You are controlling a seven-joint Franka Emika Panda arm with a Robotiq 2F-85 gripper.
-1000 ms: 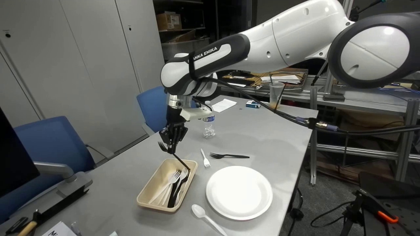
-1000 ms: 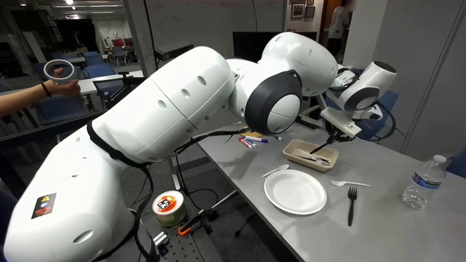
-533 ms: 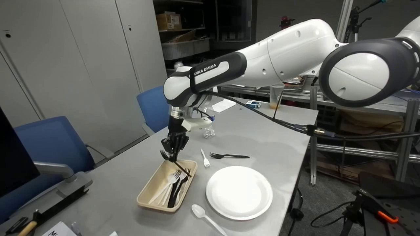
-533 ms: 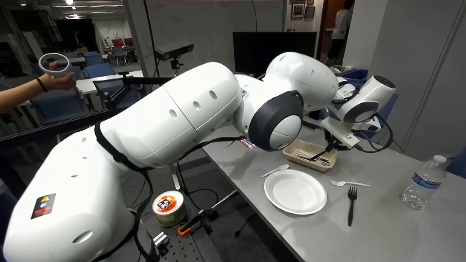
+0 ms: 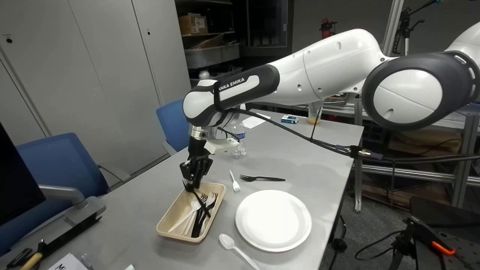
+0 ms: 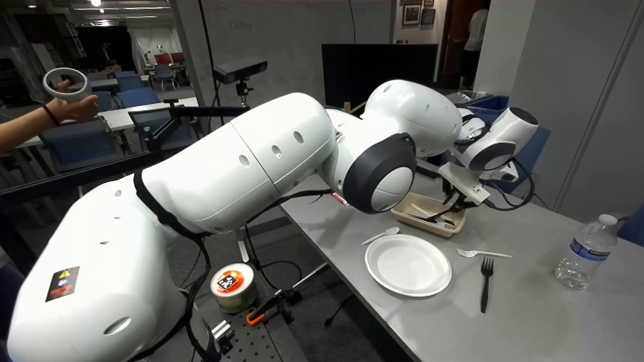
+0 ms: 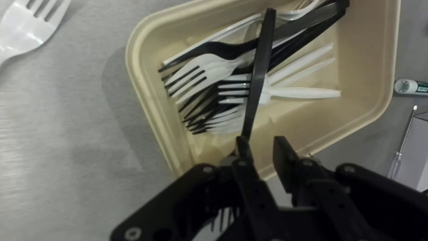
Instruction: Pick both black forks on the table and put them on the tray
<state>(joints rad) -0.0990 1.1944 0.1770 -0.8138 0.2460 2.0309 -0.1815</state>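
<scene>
Blk fork A (image 7: 259, 70): slim, all-blk plastic, handle w/ dull sheen; in the tray (image 7: 311, 115), handle crosswise over the pile (image 7: 214, 68), tine end (image 5: 187, 186) by the rim in an exterior view. Touching rim or not, can't tell.
Blk fork B (image 6: 485, 284): same look; flat on the worktop (image 5: 307, 161), outside tray, tines turned to tray side in an exterior view (image 5: 262, 178).
Jaws: parted, gap btwn tips seen in wrist view; low over tray's end; fork A's handle runs out from under one jaw, outside the gap.
Tray: beige, shallow, raised rim, rounded corners.
Pile: wht + blk plastic cutlery, overlapping, most tines toward one end of tray.
In the way: wht fork (image 5: 235, 184) on worktop, btwn tray & fork B.
Plate (image 5: 273, 220): round, wht, near tray & fork B.
Spoon (image 5: 229, 243): wht, near plate & tray.
Marker (image 7: 404, 86): wht w/ green, near tray.
Bottle (image 6: 586, 251): clear, blue label, upright, well apart from tray.
Arm (image 6: 302, 120): wht, dk joints; hides part of worktop.
</scene>
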